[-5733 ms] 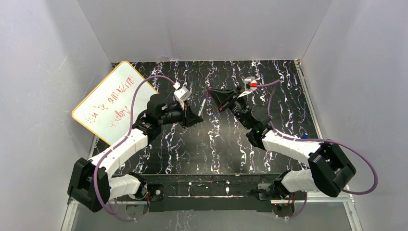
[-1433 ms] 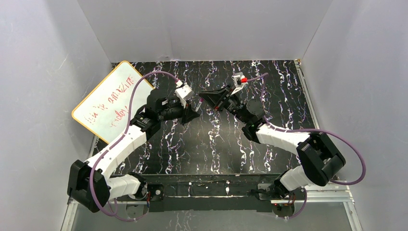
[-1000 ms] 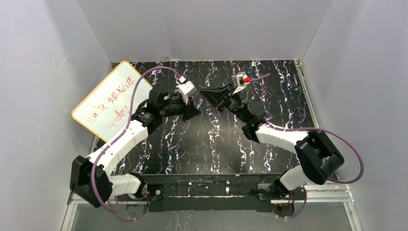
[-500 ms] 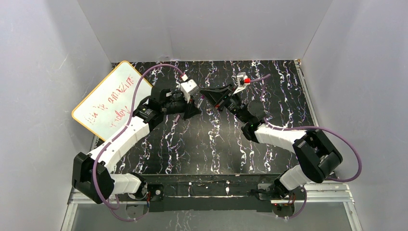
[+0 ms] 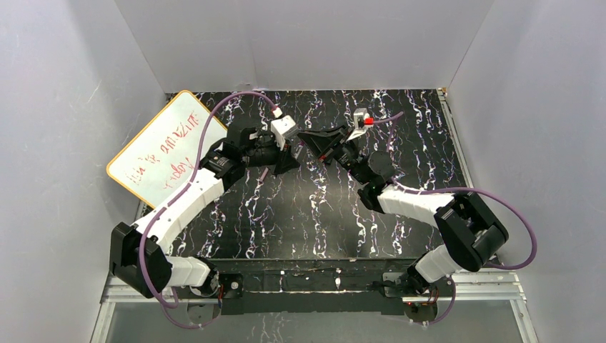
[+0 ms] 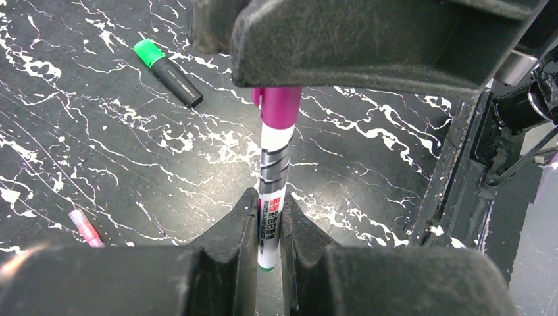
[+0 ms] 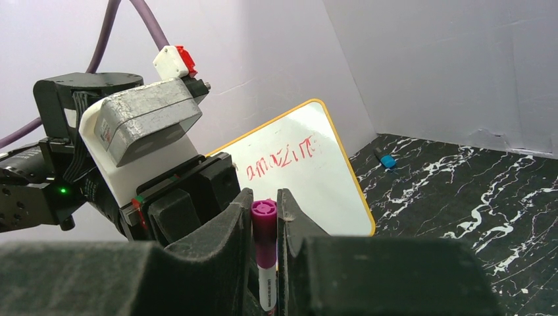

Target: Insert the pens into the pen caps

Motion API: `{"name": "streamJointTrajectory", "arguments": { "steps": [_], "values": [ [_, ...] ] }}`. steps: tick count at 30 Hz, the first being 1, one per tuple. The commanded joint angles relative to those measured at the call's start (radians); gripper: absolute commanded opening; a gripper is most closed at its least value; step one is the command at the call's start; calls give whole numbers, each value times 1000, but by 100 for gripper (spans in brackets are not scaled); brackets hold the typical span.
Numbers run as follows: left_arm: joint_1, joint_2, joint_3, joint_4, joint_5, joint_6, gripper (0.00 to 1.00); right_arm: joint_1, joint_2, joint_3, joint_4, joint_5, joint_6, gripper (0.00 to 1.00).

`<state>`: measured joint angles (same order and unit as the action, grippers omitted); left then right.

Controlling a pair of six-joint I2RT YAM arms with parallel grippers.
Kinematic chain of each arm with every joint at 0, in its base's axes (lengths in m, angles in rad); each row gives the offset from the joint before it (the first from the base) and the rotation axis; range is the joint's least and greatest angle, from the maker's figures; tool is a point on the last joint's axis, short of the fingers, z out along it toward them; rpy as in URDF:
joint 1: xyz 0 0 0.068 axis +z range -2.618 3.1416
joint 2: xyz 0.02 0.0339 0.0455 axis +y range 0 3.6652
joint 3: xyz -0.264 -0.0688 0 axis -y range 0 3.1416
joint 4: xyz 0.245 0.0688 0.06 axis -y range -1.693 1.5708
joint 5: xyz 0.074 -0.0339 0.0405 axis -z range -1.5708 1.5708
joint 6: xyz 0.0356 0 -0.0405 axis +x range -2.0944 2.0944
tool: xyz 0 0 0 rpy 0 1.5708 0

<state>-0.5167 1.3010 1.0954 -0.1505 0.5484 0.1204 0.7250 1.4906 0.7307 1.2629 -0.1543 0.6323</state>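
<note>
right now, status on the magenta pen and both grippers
Both shut: left gripper on the pen, right gripper on the magenta cap. Cap looks seated. Nothing in the way; black marker lies off to the side.

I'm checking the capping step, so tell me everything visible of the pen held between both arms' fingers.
The pen is slim, with a white plastic-looking barrel bearing dark print and a magenta cap on its far end. It hangs above the table: the left fingers pinch the barrel's near end, the right fingers clamp the cap. Whether the cap is fully seated cannot be told.
</note>
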Motion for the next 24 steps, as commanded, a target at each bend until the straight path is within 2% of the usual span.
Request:
{"name": "streamJointTrajectory", "arguments": {
  "steps": [1,11,24],
  "values": [
    [17,-27,143,238,-86,4,0,93,34,-77,-166,-230,19,16],
    [23,-25,167,231,-102,22,0,94,4,-116,-203,-235,7,16],
    [27,-3,221,226,-111,45,0,114,48,-106,-183,-266,33,15]
  ]
}}
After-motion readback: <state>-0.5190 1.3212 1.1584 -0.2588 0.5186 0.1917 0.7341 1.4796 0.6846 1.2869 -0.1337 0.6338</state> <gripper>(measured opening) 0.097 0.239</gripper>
